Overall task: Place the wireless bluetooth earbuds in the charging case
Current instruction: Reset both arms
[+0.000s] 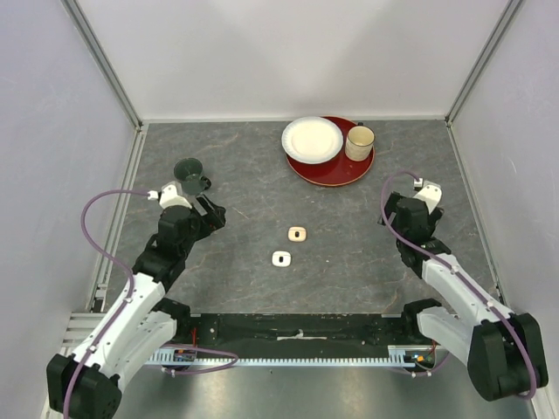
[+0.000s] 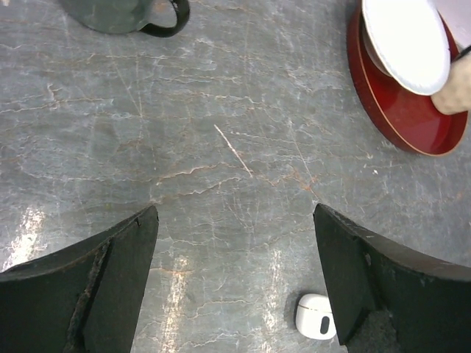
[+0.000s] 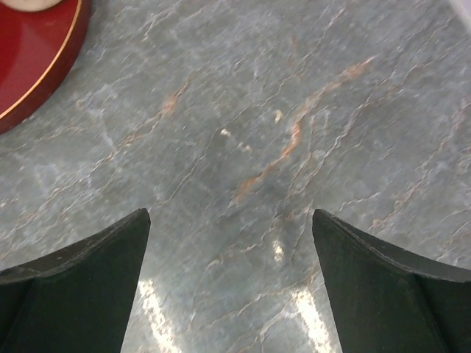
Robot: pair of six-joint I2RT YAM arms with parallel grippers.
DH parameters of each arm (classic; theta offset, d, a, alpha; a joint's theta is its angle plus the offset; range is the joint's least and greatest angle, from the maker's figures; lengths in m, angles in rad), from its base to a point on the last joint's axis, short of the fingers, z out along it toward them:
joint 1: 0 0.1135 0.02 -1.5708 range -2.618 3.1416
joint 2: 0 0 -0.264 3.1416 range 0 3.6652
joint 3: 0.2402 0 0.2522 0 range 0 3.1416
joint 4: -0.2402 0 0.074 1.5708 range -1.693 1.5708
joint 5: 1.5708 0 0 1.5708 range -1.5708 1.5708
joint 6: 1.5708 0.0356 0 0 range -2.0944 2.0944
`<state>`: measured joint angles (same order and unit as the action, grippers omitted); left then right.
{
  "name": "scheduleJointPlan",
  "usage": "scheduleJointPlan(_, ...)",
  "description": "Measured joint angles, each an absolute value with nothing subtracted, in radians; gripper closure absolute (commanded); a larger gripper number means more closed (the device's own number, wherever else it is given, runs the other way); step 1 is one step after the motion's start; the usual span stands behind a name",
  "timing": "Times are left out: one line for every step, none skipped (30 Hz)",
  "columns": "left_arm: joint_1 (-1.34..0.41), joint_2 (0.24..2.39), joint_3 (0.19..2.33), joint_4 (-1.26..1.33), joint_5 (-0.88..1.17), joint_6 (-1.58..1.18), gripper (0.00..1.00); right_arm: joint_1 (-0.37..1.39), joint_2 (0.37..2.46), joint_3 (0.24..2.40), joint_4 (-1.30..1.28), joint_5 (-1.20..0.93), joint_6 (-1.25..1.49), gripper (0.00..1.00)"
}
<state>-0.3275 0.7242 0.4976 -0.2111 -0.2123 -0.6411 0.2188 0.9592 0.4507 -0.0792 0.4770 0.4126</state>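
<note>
Lying on veined grey tabletop (image 1: pixel 367 262), two rounded white pods (image 1: pixel 298 233) (image 1: pixel 280 258), perhaps plastic

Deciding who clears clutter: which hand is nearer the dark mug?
Left. The left hand sits just on the near side of the dark mug; the right hand is far across the table.
</note>
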Motion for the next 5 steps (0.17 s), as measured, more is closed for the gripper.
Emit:
scheduleJointPlan(-0.327,0.731,0.498,-0.214,-0.222,-0.65,0.08,0.219,0.973,0.447,-0.056,0.499,0.402,0.02)
scheduleJointPlan(-0.327,0.736,0.498,-0.217,-0.231,-0.658,0.08,0.219,0.991,0.445,-0.032,0.516,0.39,0.02)
scheduleJointPlan(-0.327,0.739,0.498,-0.219,-0.235,-0.664,0.08,0.219,1.013,0.444,-0.006,0.536,0.377,0.02)
scheduleJointPlan(-0.327,0.742,0.498,-0.222,-0.236,-0.667,0.08,0.22,1.032,0.443,0.016,0.551,0.367,0.02)
scheduleJointPlan(-0.327,0.743,0.498,-0.223,-0.236,-0.669,0.08,0.221,1.046,0.44,0.039,0.566,0.356,0.02)
